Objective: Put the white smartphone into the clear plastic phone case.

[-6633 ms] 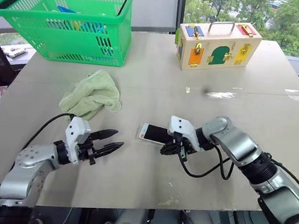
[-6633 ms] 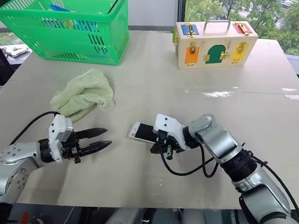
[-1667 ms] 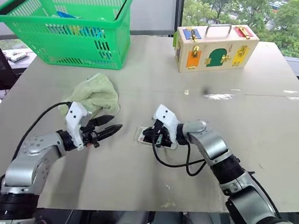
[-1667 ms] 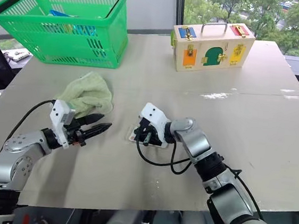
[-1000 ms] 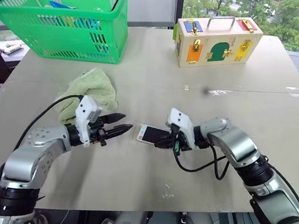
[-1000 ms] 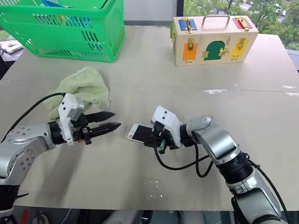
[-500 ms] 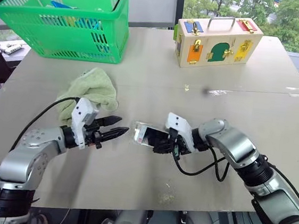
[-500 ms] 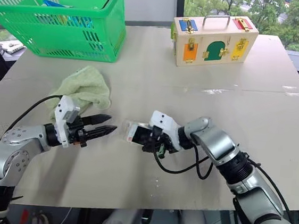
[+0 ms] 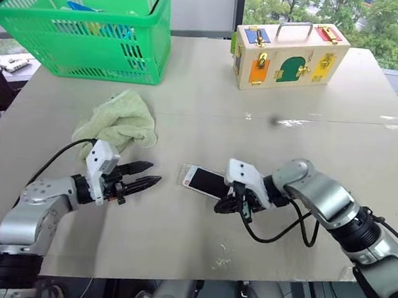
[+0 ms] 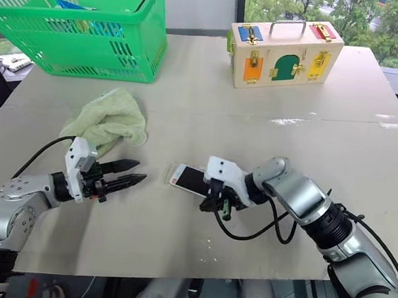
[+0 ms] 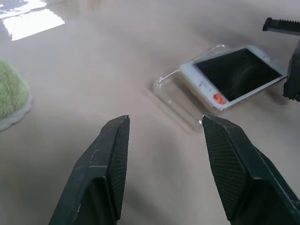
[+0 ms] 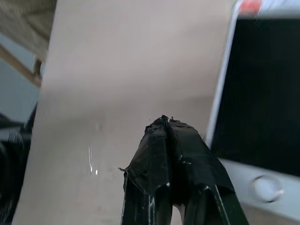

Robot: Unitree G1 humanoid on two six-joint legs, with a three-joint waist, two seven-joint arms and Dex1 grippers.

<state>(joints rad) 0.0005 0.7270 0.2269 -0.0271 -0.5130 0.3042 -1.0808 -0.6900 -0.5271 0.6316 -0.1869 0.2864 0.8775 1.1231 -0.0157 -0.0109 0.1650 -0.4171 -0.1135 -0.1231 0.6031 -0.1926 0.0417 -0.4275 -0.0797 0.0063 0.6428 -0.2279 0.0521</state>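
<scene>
The white smartphone (image 9: 207,182) lies screen up on the table, seen close in the left wrist view (image 11: 234,75). Beneath it is the clear plastic phone case (image 11: 174,95), whose rim juts out past the phone's end towards my left gripper; whether the phone sits inside it I cannot tell. My left gripper (image 9: 156,173) is open and empty, a short way left of the case (image 9: 184,175). My right gripper (image 9: 222,205) is shut on nothing, its tips (image 12: 164,124) on the table beside the phone's near long edge (image 12: 225,98).
A crumpled green cloth (image 9: 120,119) lies behind my left gripper. A green basket (image 9: 90,31) stands at the back left and a wooden latch box (image 9: 291,53) at the back right. The table's front edge (image 9: 171,278) runs close below both arms.
The phone, tipped up off the table half a second ago, now lies flat. My right gripper has pulled back to the phone's near side. My left gripper has drawn away to the left.
</scene>
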